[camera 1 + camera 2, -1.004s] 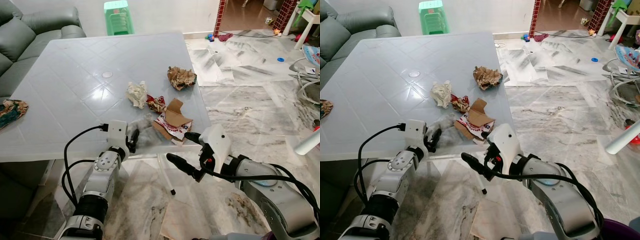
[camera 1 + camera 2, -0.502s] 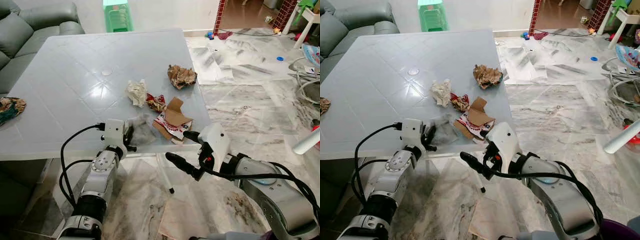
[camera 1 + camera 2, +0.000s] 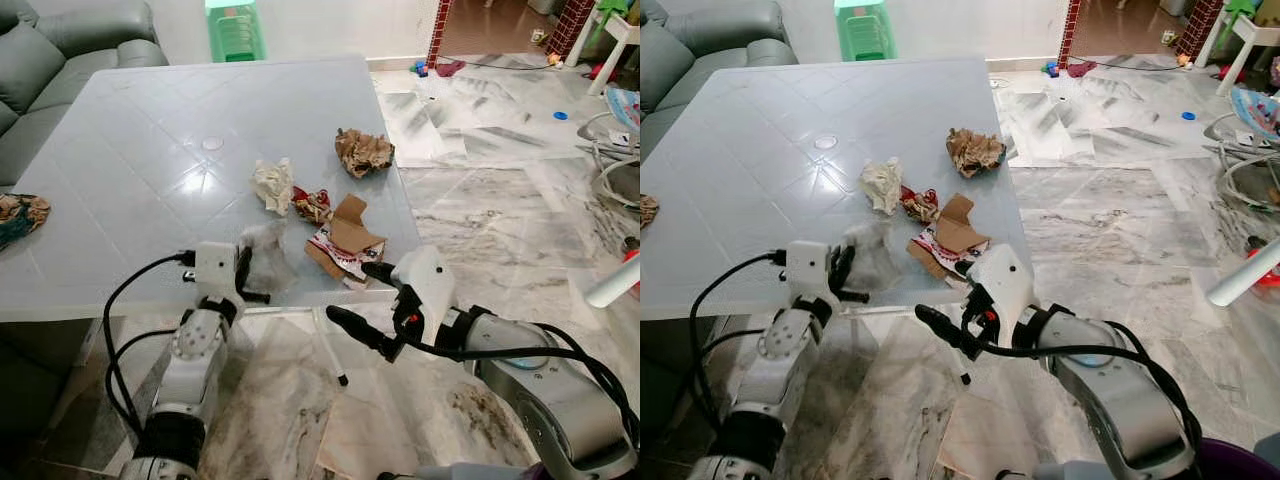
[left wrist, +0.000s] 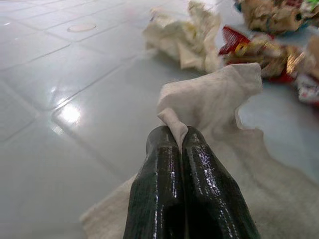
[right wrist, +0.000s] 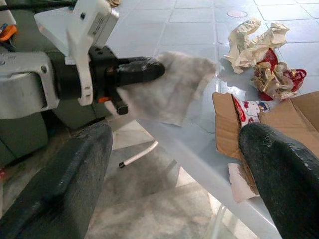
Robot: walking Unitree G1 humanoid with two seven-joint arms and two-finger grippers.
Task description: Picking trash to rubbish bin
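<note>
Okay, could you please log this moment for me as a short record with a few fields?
surface: pale table, marble floor around it
left gripper: shut on a thin white tissue at the table's near edge
right gripper: open, hovering just off the near edge below the torn cardboard
other trash on table: crumpled white paper, red and gold wrapper, crumpled brown paper
progress: tissue pinched, not yet binned
</note>
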